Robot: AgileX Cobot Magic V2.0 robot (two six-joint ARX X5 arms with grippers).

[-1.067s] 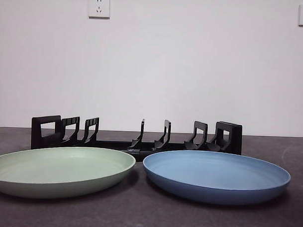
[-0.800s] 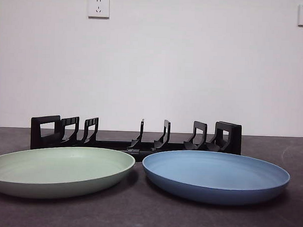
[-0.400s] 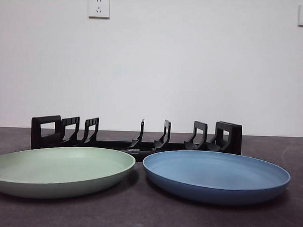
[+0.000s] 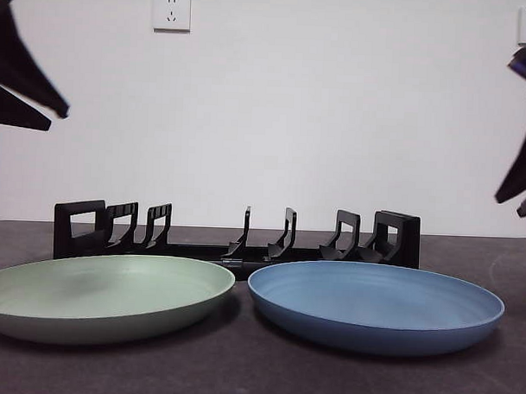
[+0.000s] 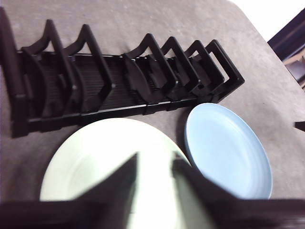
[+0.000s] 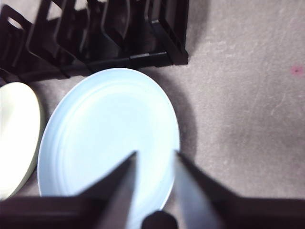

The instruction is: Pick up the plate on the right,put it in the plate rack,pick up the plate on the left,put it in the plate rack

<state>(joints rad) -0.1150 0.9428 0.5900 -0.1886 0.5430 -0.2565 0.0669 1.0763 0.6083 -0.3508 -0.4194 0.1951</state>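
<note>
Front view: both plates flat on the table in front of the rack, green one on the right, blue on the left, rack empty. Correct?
Not quite: the colours are swapped. The front view shows the green plate on the left and the blue plate on the right. The rest holds: both lie flat on the table in front of the rack, which holds nothing.

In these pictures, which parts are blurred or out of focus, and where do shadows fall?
Left wrist view: the left gripper is a dark blur against the washed-out green plate; the plate rack looks soft. Right wrist view: the right gripper is blurred, and the blue plate casts a soft shadow on the table. Front view: sharp, dark shadows beneath both plates.
</note>
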